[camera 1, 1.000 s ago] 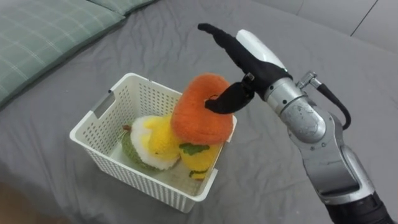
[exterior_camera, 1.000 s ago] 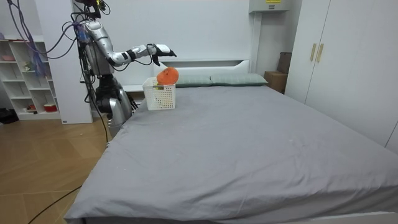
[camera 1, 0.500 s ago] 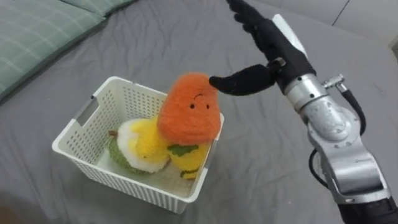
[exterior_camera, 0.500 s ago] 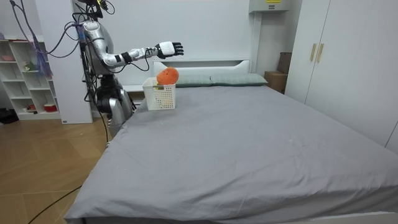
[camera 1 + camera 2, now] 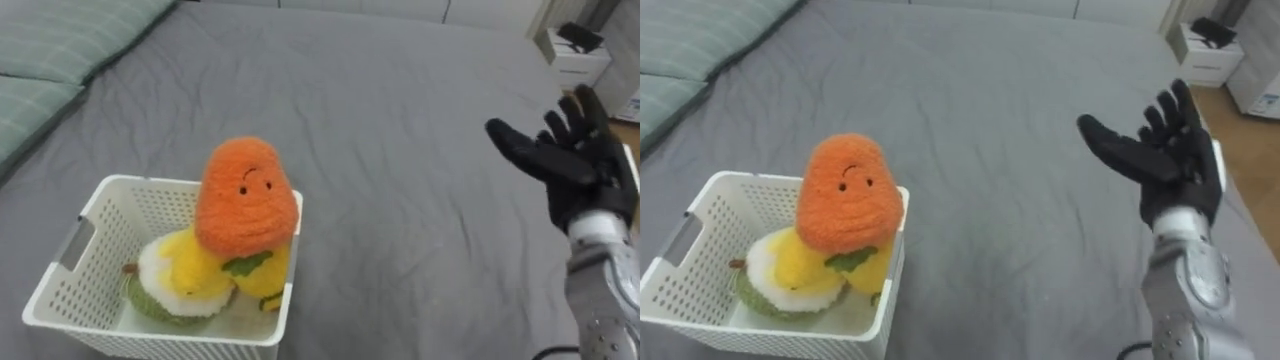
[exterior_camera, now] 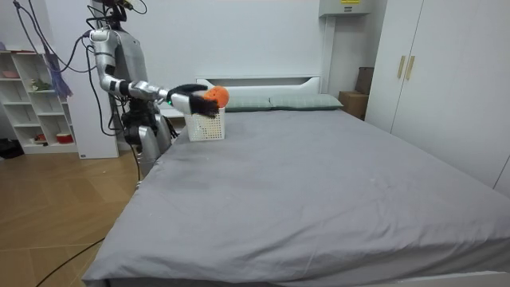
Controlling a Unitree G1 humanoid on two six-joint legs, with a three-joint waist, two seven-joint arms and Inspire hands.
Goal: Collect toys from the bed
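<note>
The grey bed (image 5: pixel 400 140) spreads wide, with green checked pillows (image 5: pixel 60 45) at its head. In the room view the robot stands at the bed's head corner, near a white shelf (image 6: pixel 36 100). A white slatted basket (image 5: pixel 130 184) sits on the bedcover near the pillows. An orange plush toy (image 5: pixel 245 195) stands upside down in it, propped on a yellow toy (image 5: pixel 190 272) and a green one (image 5: pixel 148 306). The right hand (image 5: pixel 590 180) hovers well apart from the basket – fingers spread, released, holding nothing.
</note>
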